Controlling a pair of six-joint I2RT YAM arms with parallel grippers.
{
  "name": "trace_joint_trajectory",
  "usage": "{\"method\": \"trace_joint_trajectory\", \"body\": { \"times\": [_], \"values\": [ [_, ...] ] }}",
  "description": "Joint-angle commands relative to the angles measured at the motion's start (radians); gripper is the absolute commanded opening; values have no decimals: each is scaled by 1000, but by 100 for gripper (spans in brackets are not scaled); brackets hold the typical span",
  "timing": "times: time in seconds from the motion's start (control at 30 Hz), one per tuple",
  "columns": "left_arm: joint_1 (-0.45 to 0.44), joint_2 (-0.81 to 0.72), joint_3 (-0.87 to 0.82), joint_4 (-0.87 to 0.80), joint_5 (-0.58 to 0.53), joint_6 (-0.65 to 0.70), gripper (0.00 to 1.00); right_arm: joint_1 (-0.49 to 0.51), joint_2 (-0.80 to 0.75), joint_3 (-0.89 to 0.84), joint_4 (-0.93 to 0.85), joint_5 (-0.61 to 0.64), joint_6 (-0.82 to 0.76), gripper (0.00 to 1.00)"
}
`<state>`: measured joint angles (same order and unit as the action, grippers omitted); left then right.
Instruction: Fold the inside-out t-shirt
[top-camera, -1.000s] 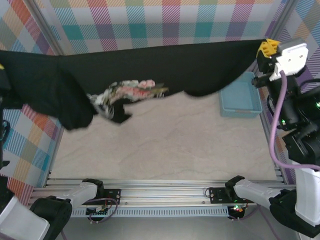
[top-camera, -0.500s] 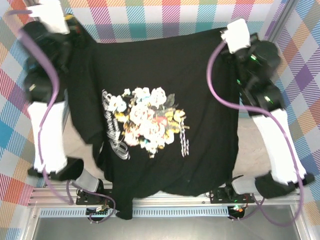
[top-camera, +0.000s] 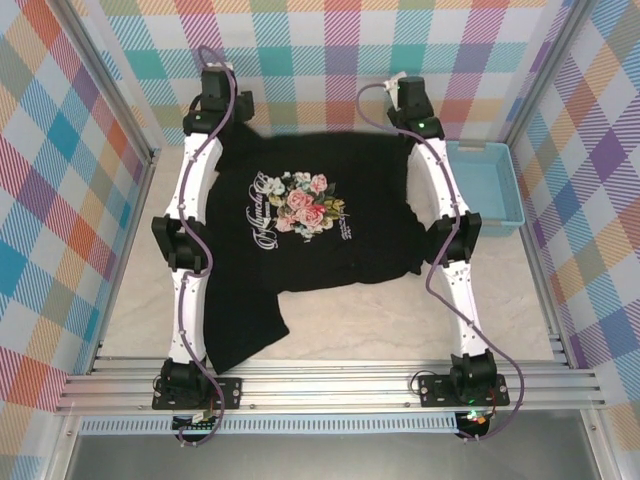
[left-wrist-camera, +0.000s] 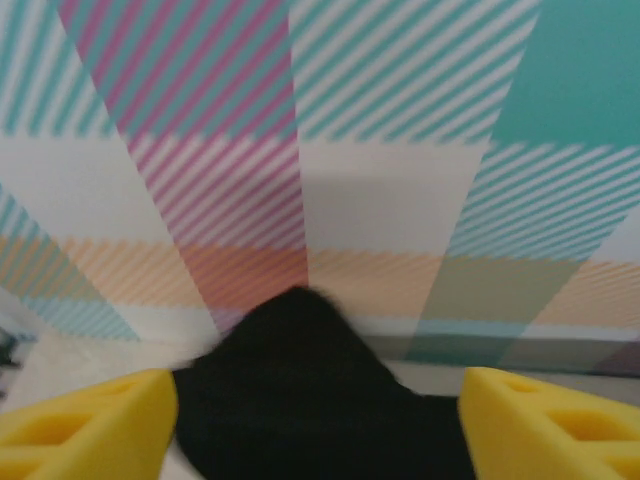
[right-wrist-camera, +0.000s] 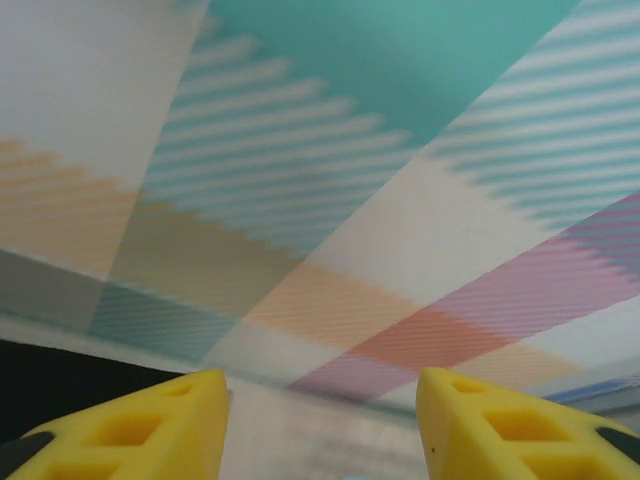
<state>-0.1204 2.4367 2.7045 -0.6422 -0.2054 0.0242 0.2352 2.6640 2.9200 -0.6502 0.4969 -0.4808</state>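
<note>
Jaws parted, gripping nothing: left gripper (left-wrist-camera: 315, 395) at 11 o'clock, right gripper (right-wrist-camera: 322, 400) at 1, by the far corners of the black t-shirt (top-camera: 330, 255). It lies print-up, seemingly spread for folding.

Matt cloth t-shirt (top-camera: 330, 255) (plastic basket (top-camera: 484, 192))

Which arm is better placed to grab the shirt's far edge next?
Left, probably: the t-shirt lies between the open fingers of the left gripper, while the right gripper has a bare gap, cloth beside it.

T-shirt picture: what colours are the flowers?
Pink and white flowers, green leaves, on the black t-shirt; clearest in the top external view.
</note>
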Motion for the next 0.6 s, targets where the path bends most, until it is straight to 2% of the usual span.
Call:
{"method": "trace_joint_trajectory", "body": {
  "times": [0.0, 0.03, 0.1, 0.13, 0.2, 0.33, 0.4, 0.47, 0.57],
  "values": [
    [10, -183, -52, -30, 27, -87, 85, 36, -190, -35, -153, -21, 108, 62],
    [11, -201, -77, -68, 26, -105, 86, 45, -254, -141, -153, -39, 133, 65],
    [10, -274, -198, -125, 44, -173, 87, 74, -444, -490, -40, -90, 160, 67],
    [9, -321, -296, -112, 71, -203, 87, 88, -531, -654, 30, -118, 177, 68],
    [8, -476, -586, -30, 146, -310, 87, 97, -691, -930, 112, -251, 283, 69],
    [-8, -771, -1175, 239, 331, -514, 86, 98, -879, -1262, 68, -388, 559, 79],
    [-22, -872, -1379, 303, 384, -582, 86, 96, -936, -1396, 20, -408, 625, 79],
    [-37, -970, -1547, 310, 404, -604, 86, 84, -994, -1516, -31, -350, 676, 80],
    [-49, -1114, -1765, 299, 399, -620, 86, -25, -1101, -1714, -101, -411, 770, 78]
  ]
}}
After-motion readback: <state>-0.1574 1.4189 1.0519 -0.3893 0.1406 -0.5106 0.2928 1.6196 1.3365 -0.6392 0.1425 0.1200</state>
